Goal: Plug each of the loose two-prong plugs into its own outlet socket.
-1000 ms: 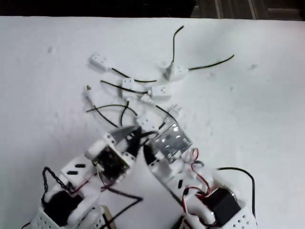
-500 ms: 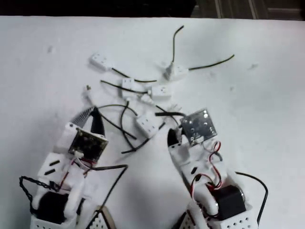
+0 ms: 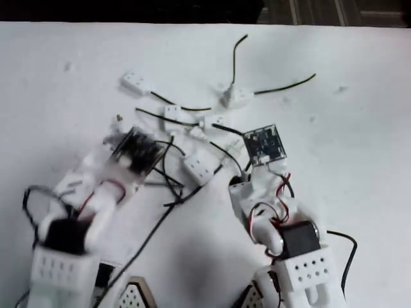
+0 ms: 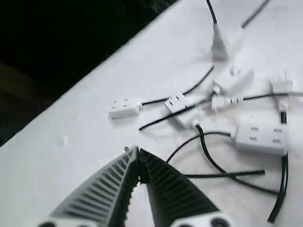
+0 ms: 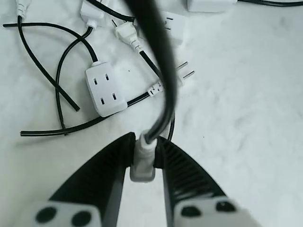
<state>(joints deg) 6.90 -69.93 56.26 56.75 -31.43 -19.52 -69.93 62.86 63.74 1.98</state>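
Observation:
My right gripper (image 5: 142, 158) is shut on a white plug (image 5: 142, 165) whose black cord (image 5: 158, 61) rises toward the camera. Just beyond it lie a white four-slot outlet block (image 5: 105, 89) and a loose two-prong plug (image 5: 182, 71). In the high view the right arm (image 3: 270, 205) stands right of that outlet block (image 3: 201, 165). My left gripper (image 4: 138, 153) is shut and empty, low over bare table short of two small sockets (image 4: 124, 108) (image 4: 177, 101). The left arm (image 3: 96, 186) lies left of the cord tangle.
Black cords (image 3: 168, 168) cross around the outlet block. A plug-and-socket pair (image 3: 236, 96) lies farther back, with another socket (image 3: 135, 81) at the back left. A small plug (image 3: 119, 122) sits near the left arm. The table's far edge (image 3: 192, 23) meets a dark floor.
Both arms have left the middle of the table. The left arm swung left and then stretched farther back. The right arm moved back and to the right, uncovering the outlet block.

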